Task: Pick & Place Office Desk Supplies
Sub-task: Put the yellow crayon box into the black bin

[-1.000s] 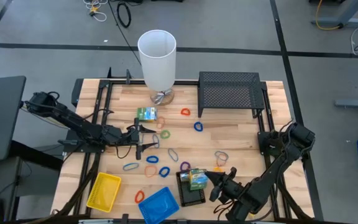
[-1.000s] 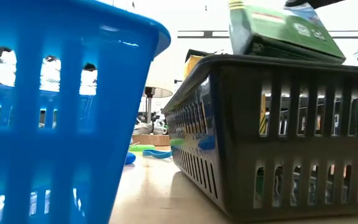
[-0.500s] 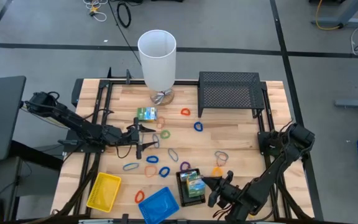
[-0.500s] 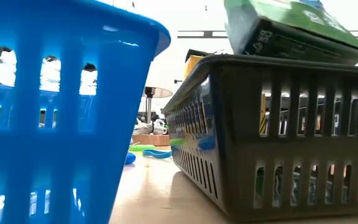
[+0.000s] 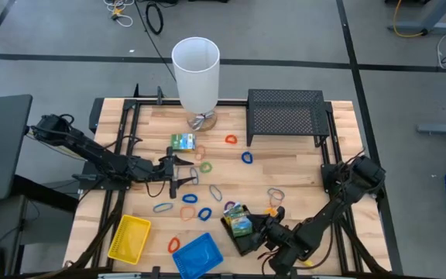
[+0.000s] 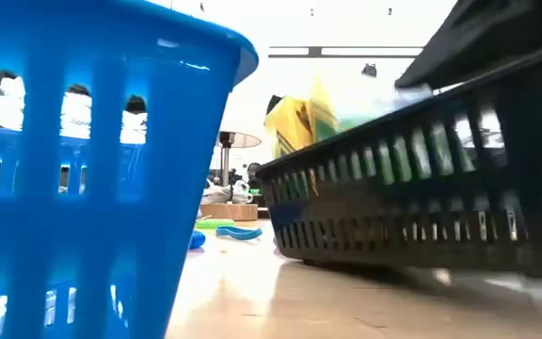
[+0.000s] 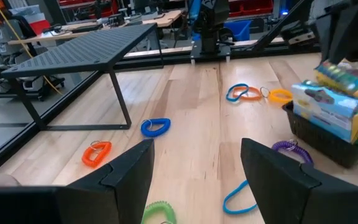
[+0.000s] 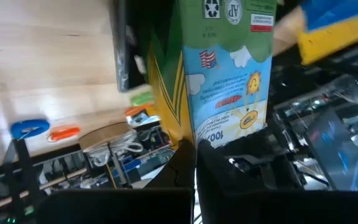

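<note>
Right pincer: clenched, jaws fully together, low at the near edge of the surface, pressed against the black tray. The fingers are shut on the edge of the green-yellow printed box.
Left pincer: released, jaws wide, hovering mid-surface among the rubber-band loops; grasping nothing.
Change: 1 second ago the black tray lay flat and square with a green-yellow printed box held just above it. Now the tray is skewed, rotated in the high view and tipped up on 1 side in the low view, with 2 boxes leaning inside it.
Meaning for task: my judgement is that the box has reached the tray, but the arm pushed in with it and shoved the tray off its seat. Placement is near done; the tray needs settling flat.
Task things, location: second box lies apart, near the white cylinder. Yellow tray and blue tray sit at the near edge, left of the black tray. Loops are scattered across the middle, e.g. a blue loop and an orange loop.
Surroundings: black mesh rack at the far right of the surface.
Obstructions: loops lie just beside the tray; a tipped tray could spill its boxes when the arm withdraws.
</note>
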You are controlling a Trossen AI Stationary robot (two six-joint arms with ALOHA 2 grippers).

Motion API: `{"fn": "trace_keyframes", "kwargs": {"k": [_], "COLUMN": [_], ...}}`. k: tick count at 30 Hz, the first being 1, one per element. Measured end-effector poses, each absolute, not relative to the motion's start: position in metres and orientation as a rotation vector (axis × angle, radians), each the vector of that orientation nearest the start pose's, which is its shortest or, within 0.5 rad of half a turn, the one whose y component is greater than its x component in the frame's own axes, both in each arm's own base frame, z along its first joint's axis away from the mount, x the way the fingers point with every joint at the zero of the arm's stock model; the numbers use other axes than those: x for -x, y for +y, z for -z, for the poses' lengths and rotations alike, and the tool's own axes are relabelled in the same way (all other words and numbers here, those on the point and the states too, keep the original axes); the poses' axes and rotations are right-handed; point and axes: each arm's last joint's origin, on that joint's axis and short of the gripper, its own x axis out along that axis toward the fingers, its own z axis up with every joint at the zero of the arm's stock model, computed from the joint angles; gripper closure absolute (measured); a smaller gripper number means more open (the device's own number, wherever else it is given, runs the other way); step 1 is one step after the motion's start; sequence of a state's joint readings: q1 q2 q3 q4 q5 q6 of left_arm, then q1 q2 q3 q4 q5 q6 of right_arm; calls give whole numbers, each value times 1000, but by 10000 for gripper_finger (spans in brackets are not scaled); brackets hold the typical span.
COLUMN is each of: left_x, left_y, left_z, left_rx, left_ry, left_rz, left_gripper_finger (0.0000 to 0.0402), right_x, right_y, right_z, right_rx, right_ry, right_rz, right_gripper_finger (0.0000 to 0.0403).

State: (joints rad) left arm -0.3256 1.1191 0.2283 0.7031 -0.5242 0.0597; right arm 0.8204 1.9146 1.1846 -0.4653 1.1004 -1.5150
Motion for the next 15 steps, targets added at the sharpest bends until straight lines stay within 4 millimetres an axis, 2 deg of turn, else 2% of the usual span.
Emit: {"fn": "trace_keyframes", "kwargs": {"k": [8, 15], "left_x": [-191, -191], "left_y": [-49, -49], "left_z": [-171, -171], "left_rx": [-139, -139], "left_ry": [181, 181], "left_rz": [-193, -193], "left_gripper_finger": [156, 156], "right_x": [-266, -267], "right_y": [247, 249], "right_z": [-152, -153], "right_rx": [2415, 2358], "right_ry": [853, 836], "right_rz": [-366, -309], "right_gripper_finger": [400, 353]}}
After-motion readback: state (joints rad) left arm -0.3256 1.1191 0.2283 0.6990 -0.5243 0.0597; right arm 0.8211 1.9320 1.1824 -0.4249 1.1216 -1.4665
